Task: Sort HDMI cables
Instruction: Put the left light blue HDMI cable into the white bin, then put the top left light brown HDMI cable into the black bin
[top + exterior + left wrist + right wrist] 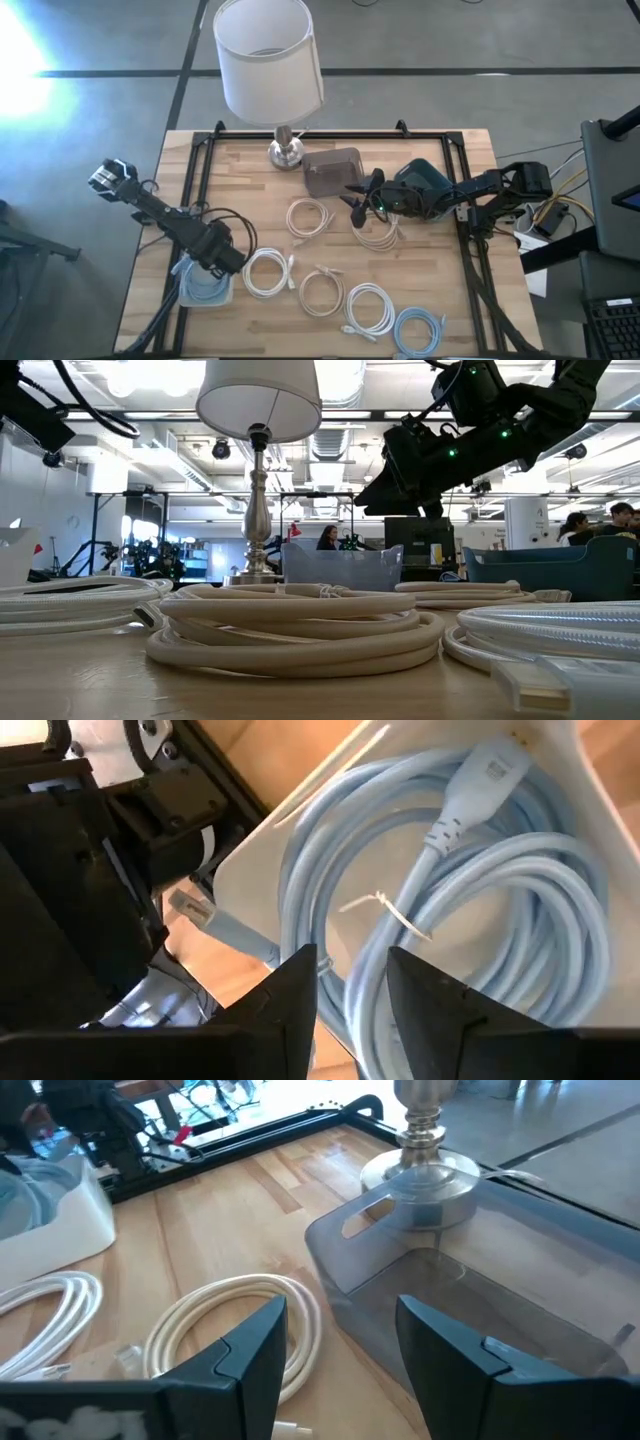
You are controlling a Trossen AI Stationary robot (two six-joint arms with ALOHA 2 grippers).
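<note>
The left gripper (350, 990) is hanging, jaws parted and empty, right above the light blue cable (470, 920) lying in its white tray (186, 292). The right gripper (335, 1345), jaws wide and empty, is hovering nearest the beige coil (378, 236).

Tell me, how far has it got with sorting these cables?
Early days. One light blue cable already lies in the white bin, with the left gripper open just above it. The right gripper hovers open and empty near the grey bin. Left on the table: several white and beige coils and another light blue coil.
</note>
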